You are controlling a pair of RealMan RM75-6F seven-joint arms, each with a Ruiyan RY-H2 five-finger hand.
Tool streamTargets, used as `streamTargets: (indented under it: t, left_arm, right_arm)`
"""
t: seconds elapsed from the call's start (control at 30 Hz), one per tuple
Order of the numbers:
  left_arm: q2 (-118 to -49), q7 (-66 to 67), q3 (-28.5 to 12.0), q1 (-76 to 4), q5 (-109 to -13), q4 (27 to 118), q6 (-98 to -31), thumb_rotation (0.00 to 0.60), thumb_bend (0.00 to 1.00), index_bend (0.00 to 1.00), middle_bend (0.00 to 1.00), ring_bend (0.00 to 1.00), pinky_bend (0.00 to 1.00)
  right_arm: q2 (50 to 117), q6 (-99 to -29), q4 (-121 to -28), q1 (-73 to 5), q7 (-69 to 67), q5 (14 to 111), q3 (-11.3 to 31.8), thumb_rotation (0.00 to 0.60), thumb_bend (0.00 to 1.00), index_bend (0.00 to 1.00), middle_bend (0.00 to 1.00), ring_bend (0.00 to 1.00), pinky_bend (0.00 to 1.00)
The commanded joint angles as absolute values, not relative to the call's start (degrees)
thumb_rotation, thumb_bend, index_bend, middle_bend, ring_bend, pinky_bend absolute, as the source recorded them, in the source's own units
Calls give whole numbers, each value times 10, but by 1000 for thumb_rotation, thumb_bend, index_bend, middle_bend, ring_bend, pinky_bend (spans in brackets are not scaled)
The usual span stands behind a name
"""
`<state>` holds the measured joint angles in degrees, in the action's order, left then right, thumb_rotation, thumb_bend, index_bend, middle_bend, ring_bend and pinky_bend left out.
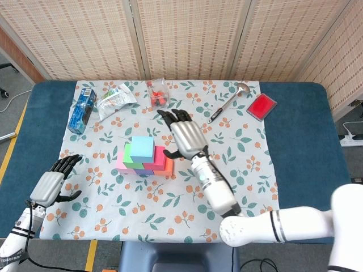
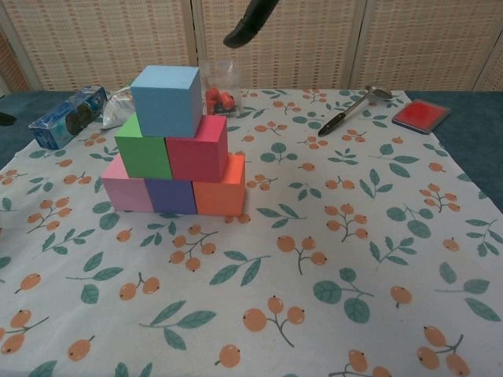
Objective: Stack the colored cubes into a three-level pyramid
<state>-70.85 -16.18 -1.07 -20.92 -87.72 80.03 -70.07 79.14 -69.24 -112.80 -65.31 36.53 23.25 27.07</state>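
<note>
Atop pyramid [image 2: 174,145]: blue cube [image 2: 166,100]; right hand [image 1: 187,137] apart, empty.

Matt foam-like cubes [image 2: 174,149], printed cloth [image 2: 330,259]

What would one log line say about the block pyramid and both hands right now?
pyramid: three levels, blue cube on top | right hand: open, clear of stack | left hand: open, idle

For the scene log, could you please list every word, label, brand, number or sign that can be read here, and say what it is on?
None can be read.
Blue packet: print present, too small and blurred.
Silver wrapper: markings blurred, unreadable.
Clear bag of red pieces: no legible text.
Red case, spoon, light blue cube and the cubes under it: no text visible.
</note>
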Motion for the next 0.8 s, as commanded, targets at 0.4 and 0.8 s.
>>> streamTargets:
  t: [0.4, 0.8]
  left_arm:
    - [-753, -97, -13, -249, -879, 772, -651, 600, 245, 41, 27, 0, 87]
    - [-785, -55, -26, -291, -863, 757, -602, 600, 245, 42, 0, 0, 76]
  right_arm:
    - [722, -415, -1001, -568, 193, 364, 157, 600, 133, 0, 69, 0, 4]
    - [841, -421, -882, -617, 166, 386, 160, 600, 67, 0, 57, 0, 4]
